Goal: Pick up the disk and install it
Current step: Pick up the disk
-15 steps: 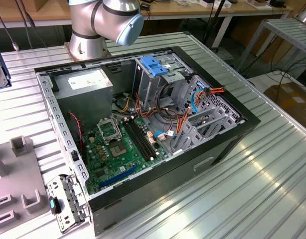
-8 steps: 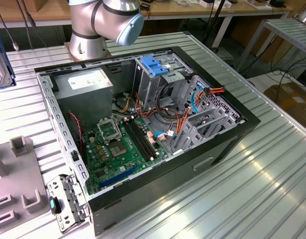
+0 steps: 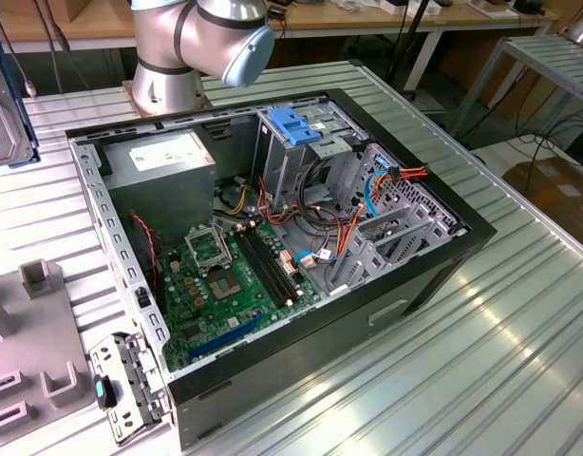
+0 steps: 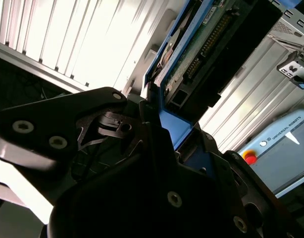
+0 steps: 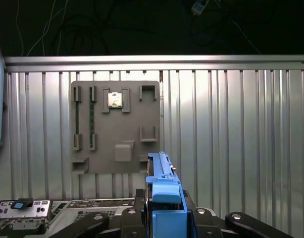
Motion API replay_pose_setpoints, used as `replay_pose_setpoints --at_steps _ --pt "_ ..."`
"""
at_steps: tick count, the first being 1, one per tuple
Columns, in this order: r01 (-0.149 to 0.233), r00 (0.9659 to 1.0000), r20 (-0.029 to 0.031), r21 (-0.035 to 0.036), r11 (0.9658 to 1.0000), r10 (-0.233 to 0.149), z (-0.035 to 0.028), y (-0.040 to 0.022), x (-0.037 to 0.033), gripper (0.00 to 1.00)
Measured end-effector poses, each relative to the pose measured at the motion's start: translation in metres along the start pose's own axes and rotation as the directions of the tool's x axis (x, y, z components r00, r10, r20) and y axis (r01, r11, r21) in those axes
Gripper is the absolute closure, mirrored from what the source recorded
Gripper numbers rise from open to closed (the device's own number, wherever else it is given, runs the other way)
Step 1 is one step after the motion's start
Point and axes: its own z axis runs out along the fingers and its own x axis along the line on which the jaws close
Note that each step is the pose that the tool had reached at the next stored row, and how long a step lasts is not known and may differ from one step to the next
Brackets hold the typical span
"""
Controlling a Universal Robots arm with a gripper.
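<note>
The disk [image 3: 3, 112] is a silver slab with a blue side rail, hanging upright above the table at the exterior view's far left edge. In the second wrist view its green circuit-board underside [image 4: 201, 47] and blue rail face the camera. My gripper [image 4: 164, 126] is shut on the disk, with a black finger [image 4: 107, 124] pressed against one side. In the first wrist view the disk's blue rail [image 5: 164, 186] stands edge-on between the black fingers [image 5: 137, 201] of my gripper [image 5: 164, 210], high over the ribbed table.
The open computer case [image 3: 434, 275] lies on the table, holding a metal cage with a blue handle [image 3: 296, 128], a grey power-supply box [image 3: 168, 157] and the motherboard [image 3: 225, 275]. A grey fixture plate [image 5: 117, 126] and a metal bracket [image 3: 125, 385] lie at the exterior view's left. The arm's base [image 3: 173, 57] stands behind the case.
</note>
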Motion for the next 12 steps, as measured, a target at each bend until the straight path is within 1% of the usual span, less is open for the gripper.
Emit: replay_pose_setpoints --at_steps 6,12 --pt "0.0 1.0 0.0 0.0 1.0 0.0 0.0 -0.0095 -0.0002 0.63" --pt "0.0 1.0 0.0001 0.0001 1.0 0.0 0.0001 -0.0142 0.001 0.63"
